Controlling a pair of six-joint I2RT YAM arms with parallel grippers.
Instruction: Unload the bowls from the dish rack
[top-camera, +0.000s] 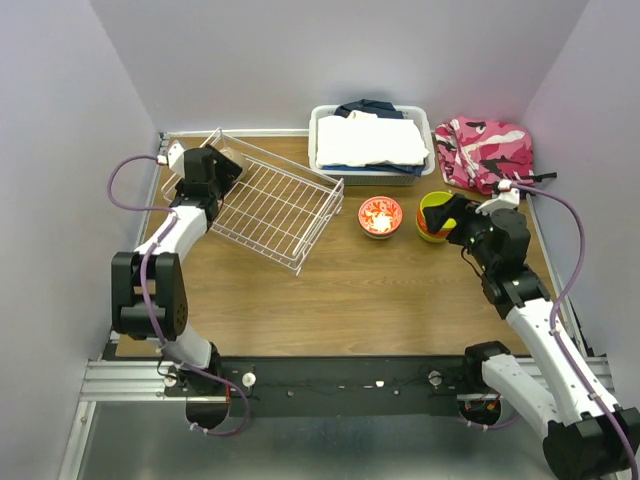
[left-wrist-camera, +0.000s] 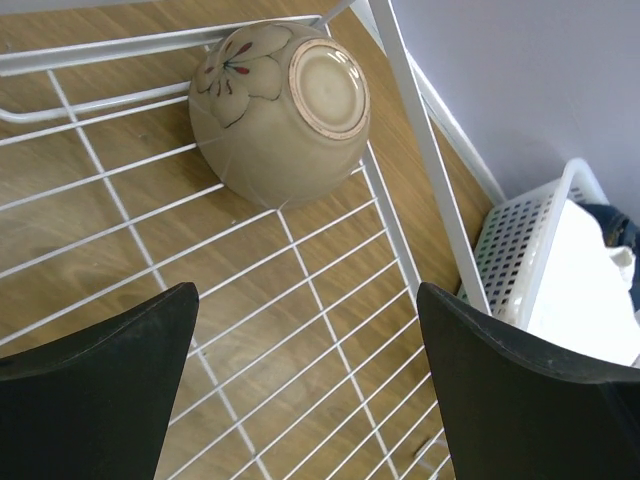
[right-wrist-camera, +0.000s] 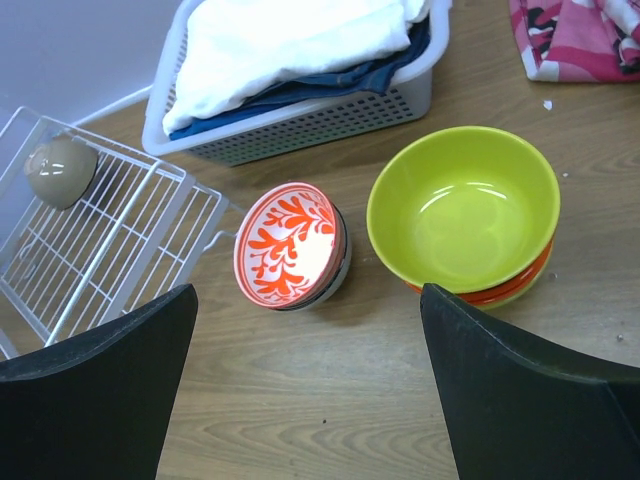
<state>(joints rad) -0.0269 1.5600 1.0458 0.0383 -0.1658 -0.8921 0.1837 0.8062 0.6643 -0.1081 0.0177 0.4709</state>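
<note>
Between the left jaws, wide apart and holding nothing, only white wire shows. Just past them, at the top of the left wrist view, one taupe bowl (left-wrist-camera: 280, 110) lies tipped over in the dish rack (left-wrist-camera: 430, 150). It looks like the last one to lift out. The right jaws are wide apart and hold nothing too. Beyond them, on the bench (right-wrist-camera: 330, 400), sit the red-patterned bowl (right-wrist-camera: 290, 245) and a stack with a lime bowl (right-wrist-camera: 462, 215) on top.
</note>
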